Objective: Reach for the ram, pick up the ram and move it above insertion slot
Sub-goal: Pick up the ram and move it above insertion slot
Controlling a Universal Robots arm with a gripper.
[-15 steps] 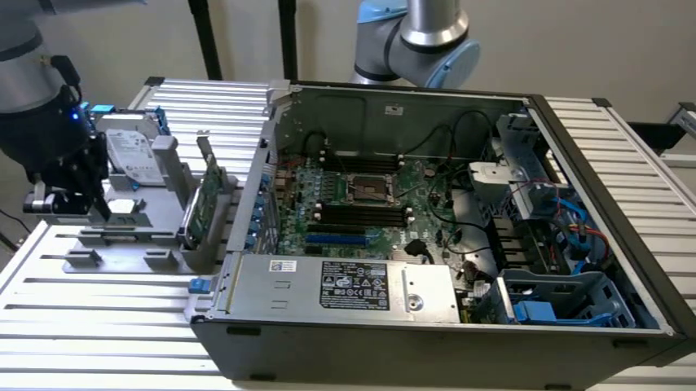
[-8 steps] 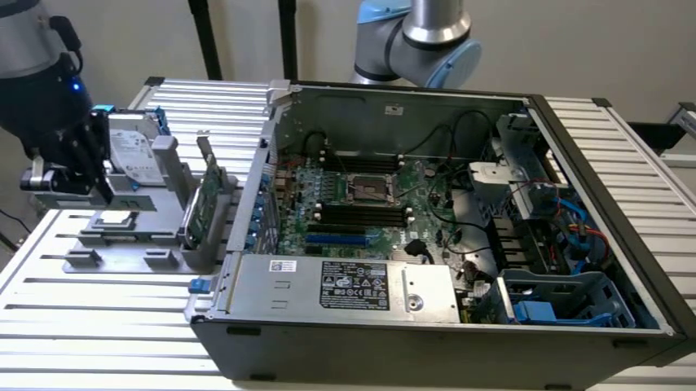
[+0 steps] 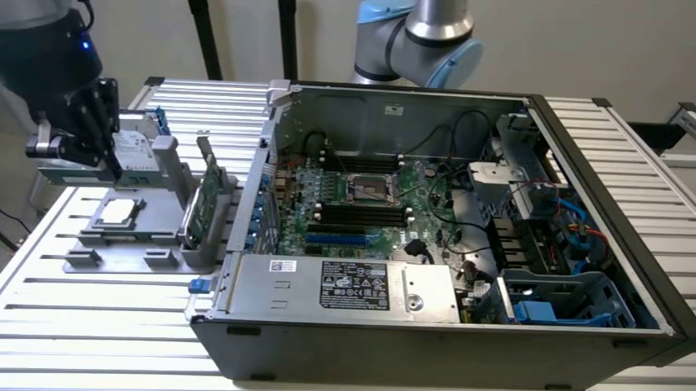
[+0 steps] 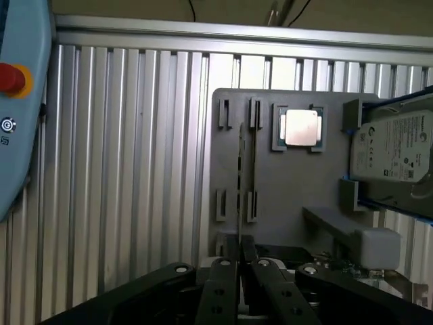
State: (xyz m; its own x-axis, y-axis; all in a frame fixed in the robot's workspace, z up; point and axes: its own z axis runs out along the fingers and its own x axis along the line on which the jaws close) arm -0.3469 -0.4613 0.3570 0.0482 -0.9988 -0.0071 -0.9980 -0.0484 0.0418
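The tool (image 3: 107,163) hung at the upper left of the exterior view, over the grey holder (image 3: 163,224) on the ribbed worktop (image 3: 98,309), left of the open computer case (image 3: 435,326). In the wrist view its fingers (image 4: 220,284) stood slightly apart, holding the ram. The ram (image 4: 241,162) was held on edge between the fingertips, above the holder with the processor (image 4: 301,127) and the hard drive (image 4: 396,152).

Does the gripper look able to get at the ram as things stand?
Yes, it already has it: the ram is held on edge between the gripper's fingers, raised over the grey holder.
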